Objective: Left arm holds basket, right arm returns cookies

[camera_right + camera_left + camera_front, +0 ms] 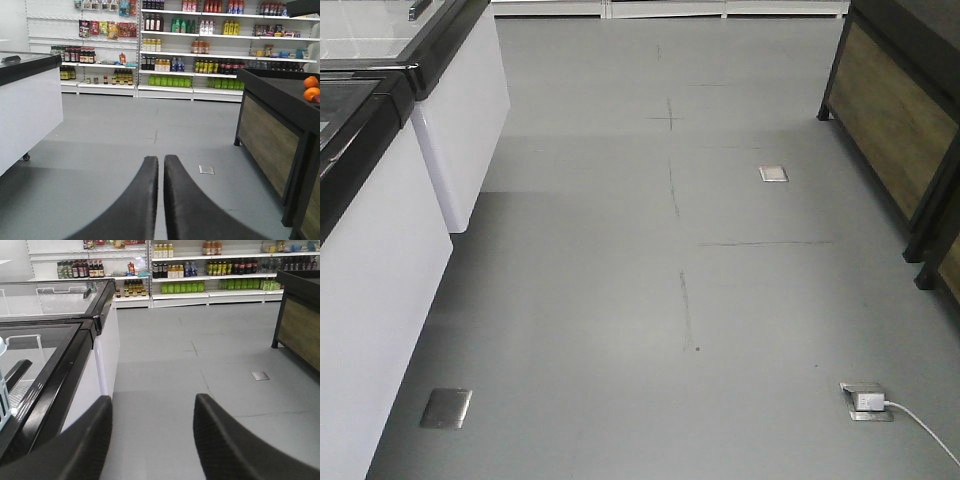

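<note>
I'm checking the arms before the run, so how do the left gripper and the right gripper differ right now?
The left gripper is open, jaws wide apart with floor showing between; the right gripper is shut, jaws nearly touching. The left gripper is beside a glass-topped freezer; the right gripper is nearer a dark stand bearing oranges. Both are black, hold nothing and face the drink shelves.

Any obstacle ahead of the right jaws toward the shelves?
Nothing visible. The right jaws, shut, face bare floor up to the shelves; white freezer left, dark counter right, both aside. Cookies not in view.
</note>
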